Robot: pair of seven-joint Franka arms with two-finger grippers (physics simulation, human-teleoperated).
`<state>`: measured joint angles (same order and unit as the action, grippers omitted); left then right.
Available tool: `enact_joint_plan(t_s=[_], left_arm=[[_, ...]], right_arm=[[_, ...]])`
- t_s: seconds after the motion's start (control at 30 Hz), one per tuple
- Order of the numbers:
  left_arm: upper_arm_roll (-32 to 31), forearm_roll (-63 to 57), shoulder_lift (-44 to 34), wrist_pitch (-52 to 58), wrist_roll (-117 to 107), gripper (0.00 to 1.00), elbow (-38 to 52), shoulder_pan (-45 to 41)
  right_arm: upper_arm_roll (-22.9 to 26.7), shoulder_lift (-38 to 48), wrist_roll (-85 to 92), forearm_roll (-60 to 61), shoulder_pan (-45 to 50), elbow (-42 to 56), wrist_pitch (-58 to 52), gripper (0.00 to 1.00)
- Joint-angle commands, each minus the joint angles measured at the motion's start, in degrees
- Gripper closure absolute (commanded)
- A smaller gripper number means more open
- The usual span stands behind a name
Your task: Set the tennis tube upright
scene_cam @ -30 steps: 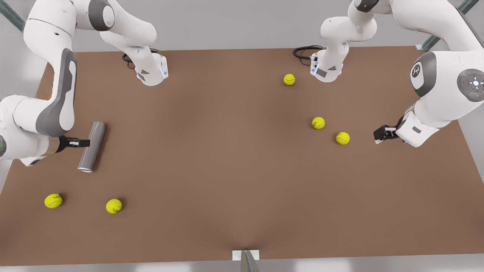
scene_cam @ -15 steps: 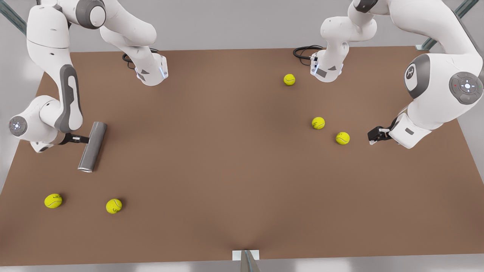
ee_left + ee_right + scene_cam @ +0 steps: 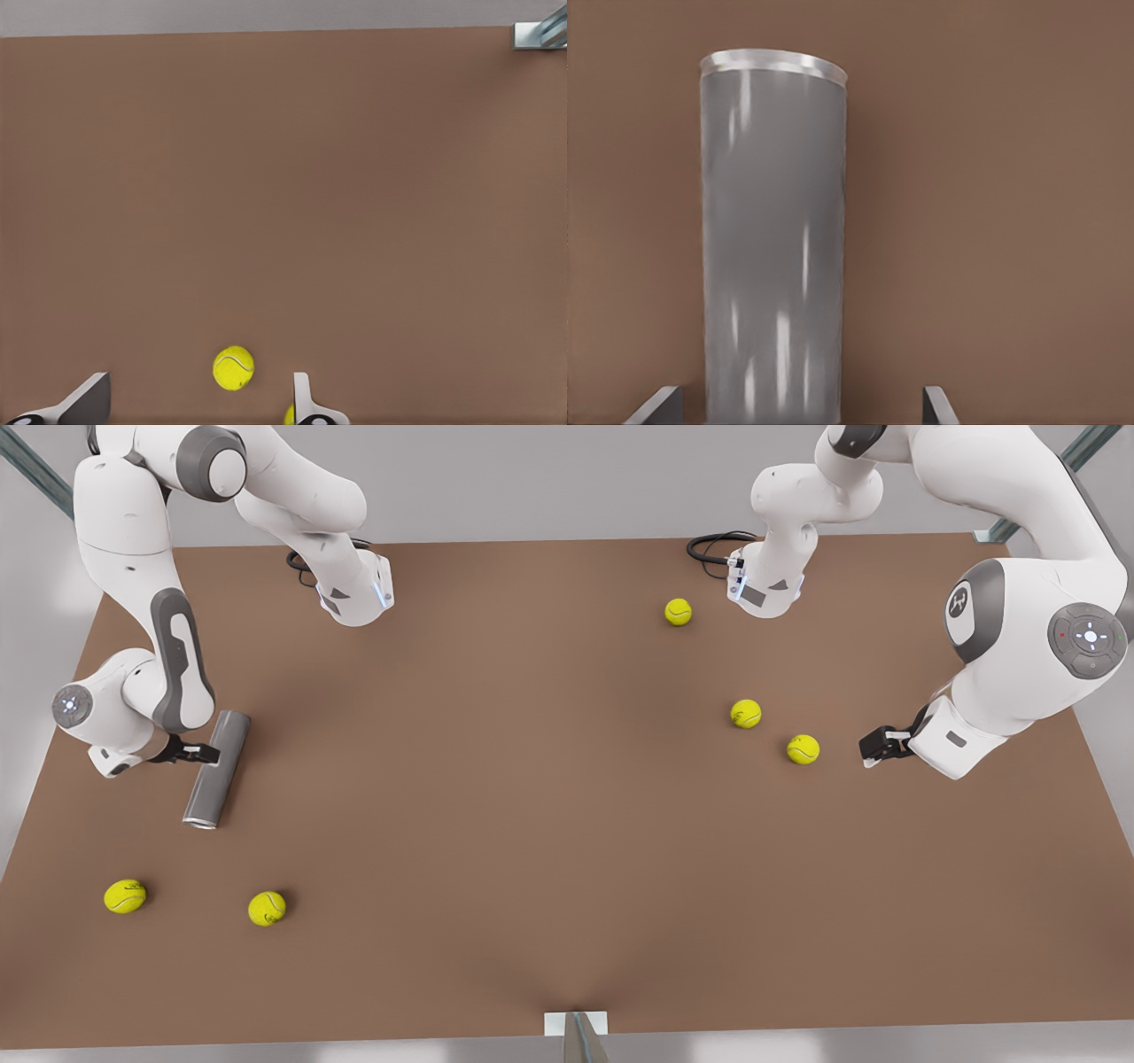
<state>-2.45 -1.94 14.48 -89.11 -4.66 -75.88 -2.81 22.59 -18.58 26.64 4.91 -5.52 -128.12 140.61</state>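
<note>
The grey metallic tennis tube [image 3: 217,769] lies flat on the table, directly below the right gripper's [image 3: 209,755] spread fingers.

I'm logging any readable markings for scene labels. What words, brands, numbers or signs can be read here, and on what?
None can be read.
tennis tube: plain grey, no label.
tennis balls: seam lines and faint dark marks, too small to read.
robot arms: small symbols on the joint caps, no legible text.
</note>
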Motion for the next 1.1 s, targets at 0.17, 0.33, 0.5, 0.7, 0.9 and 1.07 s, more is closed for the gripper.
enact_joint_plan(t_s=[0.17, 0.33, 0.5, 0.7, 0.9, 1.07], left_arm=[[-0.01, -0.08, 0.2, -0.19, -0.35, 0.0, 0.03, 0.0], [0.43, -0.25, 0.11, 0.08, -0.53, 0.0, 0.2, 0.0], [0.43, -0.17, 0.28, 0.08, -0.53, 0.0, 0.12, 0.0], [0.43, -0.17, 0.28, 0.08, -0.44, 0.0, 0.12, 0.0], [0.43, -0.17, 0.2, 0.08, -0.53, 0.0, 0.2, 0.0], [0.43, -0.17, 0.2, 0.08, -0.53, 0.0, 0.12, -0.08]], right_arm=[[-0.26, -2.6, 6.67, 0.81, 0.24, 0.5, -2.36, 0.0], [-0.26, -5.5, 7.38, 0.81, 0.24, 0.68, -1.83, 0.0], [-0.35, -8.76, 7.38, 0.72, 0.86, 2.79, -0.51, 0.0], [-0.97, -8.93, 7.29, 0.81, 0.95, 2.7, -1.13, 0.0], [-1.14, -9.55, 7.29, 0.81, 0.95, 2.79, -1.39, 0.0], [-1.4, -9.81, 7.29, 0.81, 0.95, 2.87, -1.48, 0.13]])
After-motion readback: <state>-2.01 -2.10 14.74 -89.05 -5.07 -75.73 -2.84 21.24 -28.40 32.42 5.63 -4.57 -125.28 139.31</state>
